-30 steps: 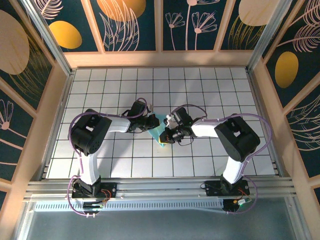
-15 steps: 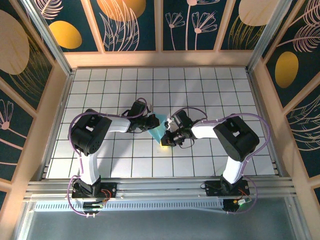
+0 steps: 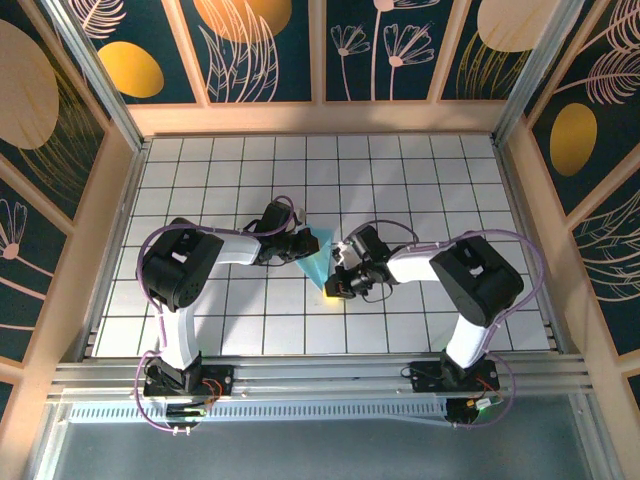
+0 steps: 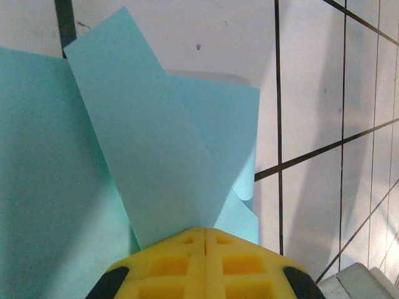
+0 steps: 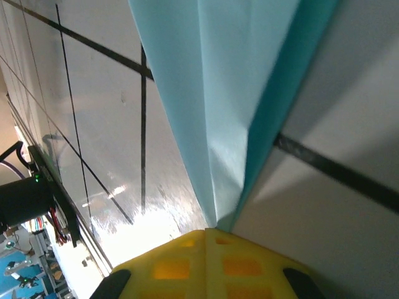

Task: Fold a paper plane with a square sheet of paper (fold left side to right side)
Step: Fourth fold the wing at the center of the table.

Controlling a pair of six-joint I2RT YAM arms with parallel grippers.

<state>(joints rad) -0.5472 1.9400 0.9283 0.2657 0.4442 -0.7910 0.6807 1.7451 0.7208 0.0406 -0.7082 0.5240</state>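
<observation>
Right end effector (image 3: 333,286) slid along paper's fold on white-tiled table (image 3: 420,180), floral walls (image 3: 260,50).

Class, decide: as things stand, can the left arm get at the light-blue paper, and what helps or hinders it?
Probably yes: the left gripper appears shut on the paper, nothing between them. The right gripper presses on its other end.

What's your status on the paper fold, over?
Left gripper shut on blue paper. Right gripper shut and pressing on it. Paper creased, held under both. No obstacle seen.
</observation>
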